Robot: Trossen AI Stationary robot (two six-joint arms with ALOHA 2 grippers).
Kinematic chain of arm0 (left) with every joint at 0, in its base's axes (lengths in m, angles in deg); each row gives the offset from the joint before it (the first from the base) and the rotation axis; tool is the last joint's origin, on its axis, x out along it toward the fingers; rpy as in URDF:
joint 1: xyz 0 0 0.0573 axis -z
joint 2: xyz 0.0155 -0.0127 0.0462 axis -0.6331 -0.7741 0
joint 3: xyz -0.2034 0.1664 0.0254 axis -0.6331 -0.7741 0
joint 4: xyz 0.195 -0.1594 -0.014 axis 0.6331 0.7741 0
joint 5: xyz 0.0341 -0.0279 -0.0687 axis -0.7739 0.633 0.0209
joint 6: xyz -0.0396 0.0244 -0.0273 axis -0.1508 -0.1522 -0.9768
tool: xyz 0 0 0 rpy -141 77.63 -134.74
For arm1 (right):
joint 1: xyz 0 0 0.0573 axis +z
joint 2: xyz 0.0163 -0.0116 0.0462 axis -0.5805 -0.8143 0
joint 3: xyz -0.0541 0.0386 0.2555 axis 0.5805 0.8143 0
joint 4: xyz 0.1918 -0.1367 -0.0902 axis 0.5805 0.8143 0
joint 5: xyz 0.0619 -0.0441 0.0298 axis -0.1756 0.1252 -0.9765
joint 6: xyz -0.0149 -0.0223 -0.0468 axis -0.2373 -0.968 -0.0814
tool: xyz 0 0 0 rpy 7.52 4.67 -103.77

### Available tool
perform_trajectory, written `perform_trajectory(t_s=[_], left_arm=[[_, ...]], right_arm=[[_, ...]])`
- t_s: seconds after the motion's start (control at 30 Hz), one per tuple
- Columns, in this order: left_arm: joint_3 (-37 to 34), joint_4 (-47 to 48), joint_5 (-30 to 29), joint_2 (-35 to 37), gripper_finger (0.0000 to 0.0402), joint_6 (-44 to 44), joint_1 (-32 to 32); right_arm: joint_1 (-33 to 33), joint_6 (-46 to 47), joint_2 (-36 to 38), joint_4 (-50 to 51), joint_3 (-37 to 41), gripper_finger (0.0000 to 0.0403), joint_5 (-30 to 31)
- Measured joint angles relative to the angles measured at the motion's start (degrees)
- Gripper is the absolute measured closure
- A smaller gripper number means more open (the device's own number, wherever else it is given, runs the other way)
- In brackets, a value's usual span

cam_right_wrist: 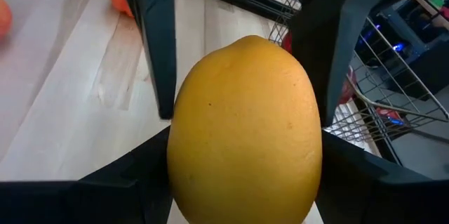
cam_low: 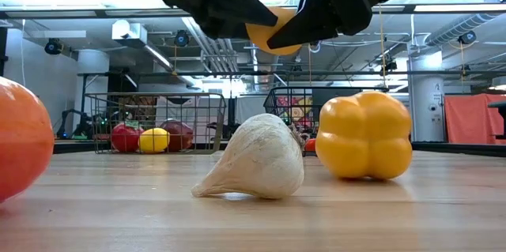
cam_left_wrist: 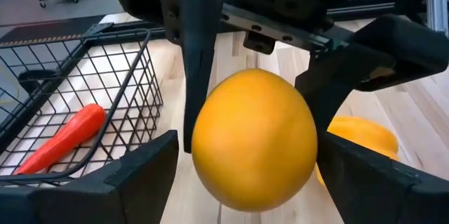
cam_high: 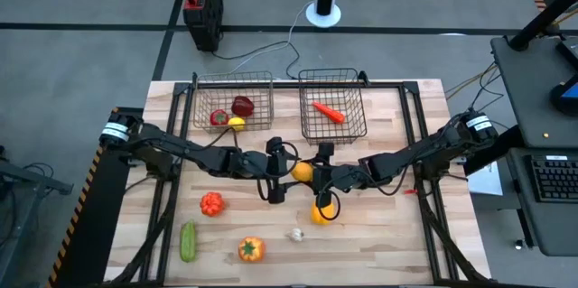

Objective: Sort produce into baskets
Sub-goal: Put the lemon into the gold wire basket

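Right end effector pinches orange (cam_high: 302,171) above wood table (cam_high: 388,234), grey floor around

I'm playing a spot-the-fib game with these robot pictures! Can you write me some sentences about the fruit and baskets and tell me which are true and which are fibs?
1. Both grippers are at the orange in mid-air. True: the left gripper and the right gripper meet at it from opposite sides, above the table.
2. The carrot lies on the bare table. False: it lies in the right basket.
3. The left basket holds three pieces. True: a tomato, a lemon and a dark red apple.
4. The garlic is in a basket. False: it sits on the table near the yellow pepper.
5. The cucumber is held by a gripper. False: it lies alone on the table.
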Motion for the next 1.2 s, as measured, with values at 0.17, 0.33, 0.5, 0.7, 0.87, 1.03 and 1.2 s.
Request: perform_trajectory(t_s=[0.17,0.33,0.5,0.7,0.87,1.03,1.2], left_arm=[[0.00,-1.96,0.00,-1.31,0.0091,0.44,-0.02],[0.00,-2.43,0.15,-1.70,0.0091,0.90,0.00],[0.00,-3.58,1.50,-1.70,0.0113,2.94,0.00],[-0.02,-3.27,1.15,-1.70,0.0174,3.66,-0.15],[-0.02,-3.31,0.92,-1.70,0.0174,3.63,-0.15],[-0.02,-3.27,1.64,-1.70,0.0174,3.40,-0.13],[-0.02,-3.29,1.57,-1.70,0.0174,3.34,-0.16]], right_arm=[[0.00,-0.31,0.00,0.04,-0.31,0.0149,-0.02],[0.00,-0.33,-0.02,0.36,-0.31,0.0149,-0.02],[0.07,-0.31,-0.02,0.35,-0.33,0.0149,0.06],[0.00,0.28,-0.02,0.60,-0.33,0.0150,0.42],[0.00,0.13,-0.02,0.86,-0.35,0.0149,0.35],[0.06,1.01,-0.02,1.30,-0.35,0.0133,-0.29],[0.04,1.84,-0.02,1.34,-0.35,0.0103,-0.44]])
